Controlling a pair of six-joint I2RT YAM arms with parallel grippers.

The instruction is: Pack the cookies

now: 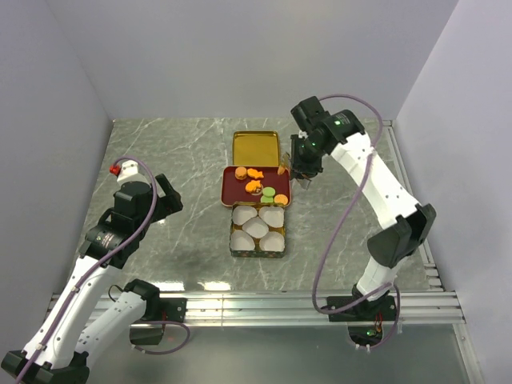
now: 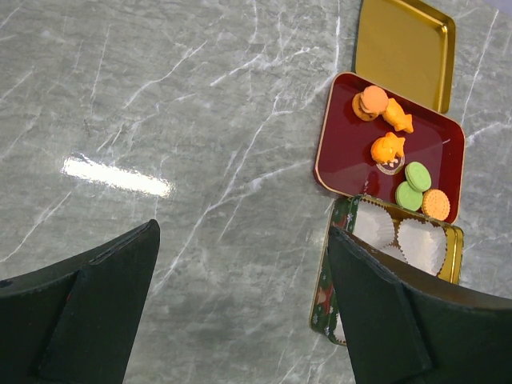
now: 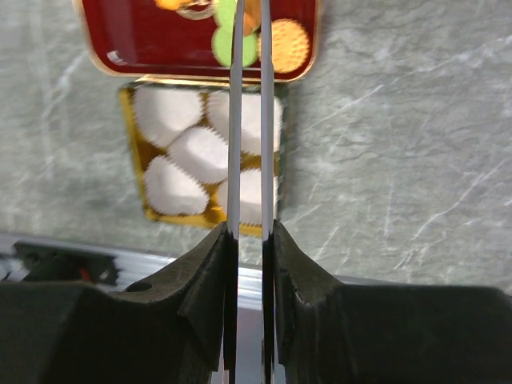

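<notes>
The cookies [image 1: 258, 184] lie on a dark red tray [image 1: 232, 192]: orange rounds, two fish shapes and two green ones [image 2: 413, 186]. My right gripper [image 1: 302, 170] hovers by the tray's right edge, shut on an orange cookie. In the right wrist view the gripper [image 3: 250, 232] points its blades at a green cookie [image 3: 224, 44] and an orange round [image 3: 290, 46]; the blade tips run out of frame. My left gripper [image 1: 168, 196] is open and empty over bare table left of the tray; it also shows in the left wrist view [image 2: 240, 240].
A green tin [image 1: 258, 250] holding several white paper cups [image 1: 258, 226] stands just in front of the tray. Its gold lid [image 1: 256, 146] lies behind the tray. Grey walls enclose the marble table; a metal rail runs along the near edge.
</notes>
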